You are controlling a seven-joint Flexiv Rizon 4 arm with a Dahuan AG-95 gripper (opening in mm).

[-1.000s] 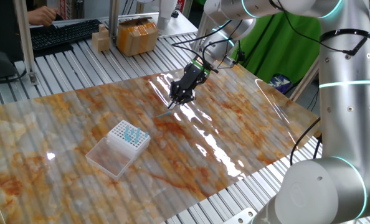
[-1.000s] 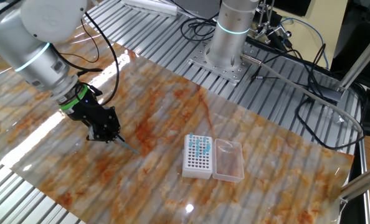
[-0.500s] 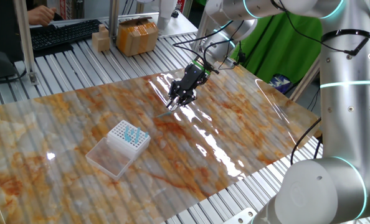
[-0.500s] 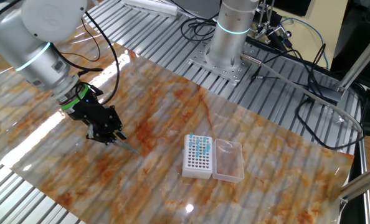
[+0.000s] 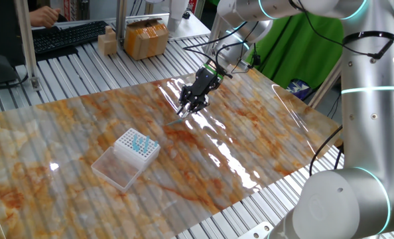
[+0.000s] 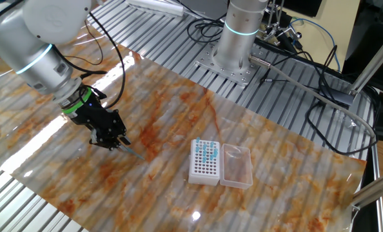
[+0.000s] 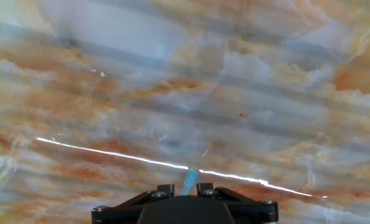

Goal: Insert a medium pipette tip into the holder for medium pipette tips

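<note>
Hand view, marbled orange-grey table (image 7: 247,81), glare streak, tool (image 7: 185,188)

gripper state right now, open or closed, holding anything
Gripper: fingers closed on the medium pipette tip, held above the marbled table.

The glossy orange-and-white marbled counter (image 5: 237,143) glares with reflections over ribbed bare metal, the small white plastic holder (image 6: 204,162) looks matt beside its clear plastic lid (image 6: 236,165), and the black matt claw (image 7: 185,188) pinches a translucent bluish plastic tip (image 7: 189,181)
</note>
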